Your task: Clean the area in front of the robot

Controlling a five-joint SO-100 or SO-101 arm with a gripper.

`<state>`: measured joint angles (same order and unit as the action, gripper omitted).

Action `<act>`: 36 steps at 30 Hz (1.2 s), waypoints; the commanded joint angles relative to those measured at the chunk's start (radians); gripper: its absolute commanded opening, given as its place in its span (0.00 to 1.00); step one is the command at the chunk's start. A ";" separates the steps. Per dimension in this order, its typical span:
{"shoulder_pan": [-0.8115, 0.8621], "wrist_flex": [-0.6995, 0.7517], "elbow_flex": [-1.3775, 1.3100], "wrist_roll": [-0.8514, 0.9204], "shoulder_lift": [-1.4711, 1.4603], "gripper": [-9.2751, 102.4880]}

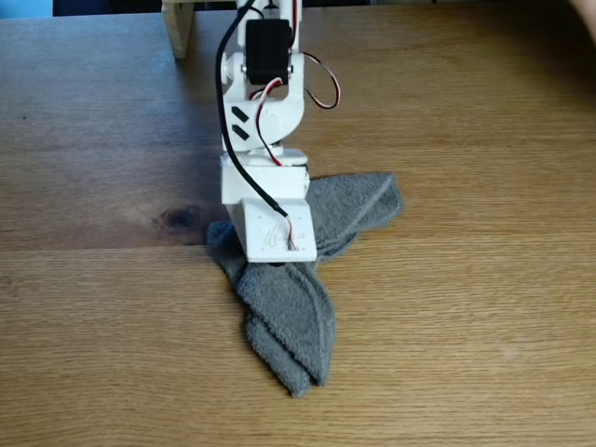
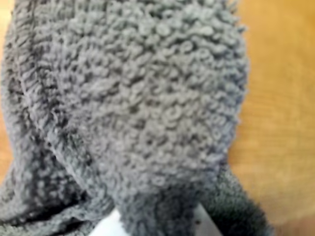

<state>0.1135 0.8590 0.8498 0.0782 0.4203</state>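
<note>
**Cloth under the arm, jaws partly in sight**

Grey towelling fills the wrist view almost edge to edge: the cloth (image 2: 133,98) sits so close to the lens that its loops are large and soft-focused, with a stitched hem running down its left side. Only a strip of table (image 2: 280,98) shows at the right, and two white gripper (image 2: 114,227) fingers peek in at the bottom edge, with cloth between them.

In the fixed view the cloth (image 1: 289,307) lies bunched on the table (image 1: 466,354), one fold reaching toward the camera and another spreading to the right, just right of a dark knot (image 1: 177,219) in the wood. The arm (image 1: 265,121) stands directly over the middle of the bundle, its wrist block covering the place where the gripper (image 1: 277,261) meets the fabric.

Wiping well, as I judge it, calls for steady downward pressure and a slow sweep across the bare wood, so the bundle drags flat rather than rolling up or slipping free. Long passes along the grain would cover more of the surface than short dabs.

Much is hidden. The wrist view shows only the fingertips, one on each side of the cloth, so I cannot tell whether the jaws are spread or pinching the cloth. Any dirt on the wood is too faint to make out. A pale wooden post (image 1: 179,26) is cut off at the top edge, as is the arm's base.
</note>
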 commanded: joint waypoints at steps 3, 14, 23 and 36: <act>-0.160 0.107 -0.005 -0.012 0.141 0.08; -0.380 -0.400 -0.008 0.118 0.029 0.08; -0.244 -0.742 -0.023 0.347 -0.189 0.08; 0.043 -0.532 -0.008 0.437 -0.146 0.08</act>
<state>0.0291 0.2500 0.8314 0.5016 0.2102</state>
